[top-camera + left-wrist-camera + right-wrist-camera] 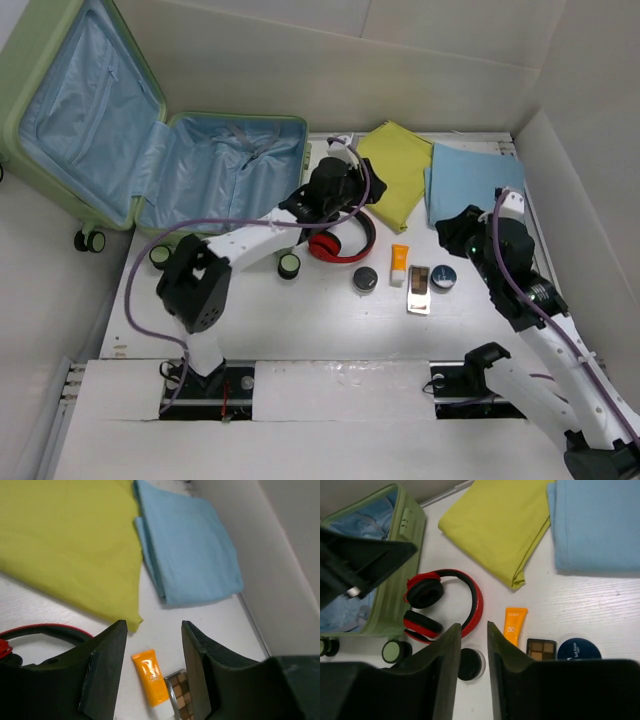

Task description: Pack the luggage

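Observation:
The luggage [225,170] lies open at the back left, pale green with blue lining, its lid [80,110] leaning back. It also shows in the right wrist view [402,570]. My left gripper [340,195] hovers just behind the red headphones [340,243] beside the suitcase. Its jaws [154,630] are open and empty, with the orange tube [150,677] below them. My right gripper [452,228] is above the table's right side, open a little and empty [471,630]. It hangs near the front edge of the blue cloth.
A yellow folded cloth [395,170] and a blue one [475,185] lie at the back right. The orange tube [399,265], a makeup palette [419,289], a blue tin [444,277] and the black jar [365,278] lie mid-table. White walls enclose the table.

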